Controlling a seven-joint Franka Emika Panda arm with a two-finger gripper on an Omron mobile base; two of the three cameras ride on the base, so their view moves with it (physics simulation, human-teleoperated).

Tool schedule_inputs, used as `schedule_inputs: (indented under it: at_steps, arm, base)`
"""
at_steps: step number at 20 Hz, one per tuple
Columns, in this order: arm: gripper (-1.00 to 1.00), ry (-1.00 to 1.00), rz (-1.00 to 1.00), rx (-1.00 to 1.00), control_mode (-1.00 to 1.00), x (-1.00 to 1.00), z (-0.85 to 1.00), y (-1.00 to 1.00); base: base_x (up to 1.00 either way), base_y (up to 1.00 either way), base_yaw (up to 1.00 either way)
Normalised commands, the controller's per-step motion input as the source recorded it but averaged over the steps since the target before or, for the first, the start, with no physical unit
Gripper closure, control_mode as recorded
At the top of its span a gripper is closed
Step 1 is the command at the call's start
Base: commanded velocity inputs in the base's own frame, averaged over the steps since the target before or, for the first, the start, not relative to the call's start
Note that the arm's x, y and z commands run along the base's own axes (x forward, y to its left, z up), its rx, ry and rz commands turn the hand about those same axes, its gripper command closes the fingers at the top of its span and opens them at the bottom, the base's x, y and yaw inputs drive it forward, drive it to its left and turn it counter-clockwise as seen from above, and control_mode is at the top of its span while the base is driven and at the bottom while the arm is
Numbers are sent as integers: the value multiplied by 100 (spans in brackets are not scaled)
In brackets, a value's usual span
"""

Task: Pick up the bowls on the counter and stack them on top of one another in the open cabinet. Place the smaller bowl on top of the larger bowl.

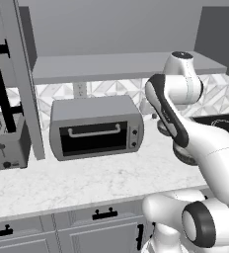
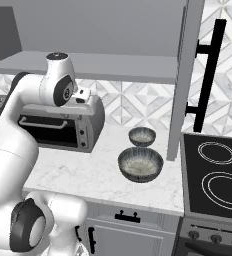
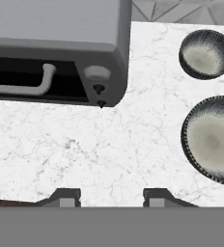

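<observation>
Two dark grey streaked bowls stand on the white marble counter point(image 2: 88, 172), right of the toaster oven. The smaller bowl point(image 2: 142, 136) point(image 3: 206, 54) is nearer the wall. Just in front of it is the larger bowl point(image 2: 140, 164) point(image 3: 213, 140), the two a little apart. My gripper point(image 3: 111, 198) hangs open high over bare counter, left of both bowls, with nothing between its fingertips point(image 3: 65, 198). The hand point(image 2: 81, 95) sits level with the toaster oven's top. The open cabinet's grey shelf point(image 2: 103, 67) point(image 1: 111, 66) runs above.
A silver toaster oven point(image 2: 63, 125) point(image 1: 95, 127) stands against the wall under the shelf. The cabinet door point(image 2: 188, 75) with its black bar handle point(image 2: 208, 75) juts out right of the bowls. A black stove top point(image 2: 215, 170) borders the counter. A bread toaster point(image 1: 5, 141) stands far left.
</observation>
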Motion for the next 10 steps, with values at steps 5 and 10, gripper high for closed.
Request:
schedule_inputs:
  at_steps: [5, 10]
  arm:
    - [-100, -1, -2, 0, -100, -17, 0, -10]
    - [-100, -2, -11, 0, -100, -54, -2, -15]
  base:
    - [0, 0, 0]
    - [0, 0, 0]
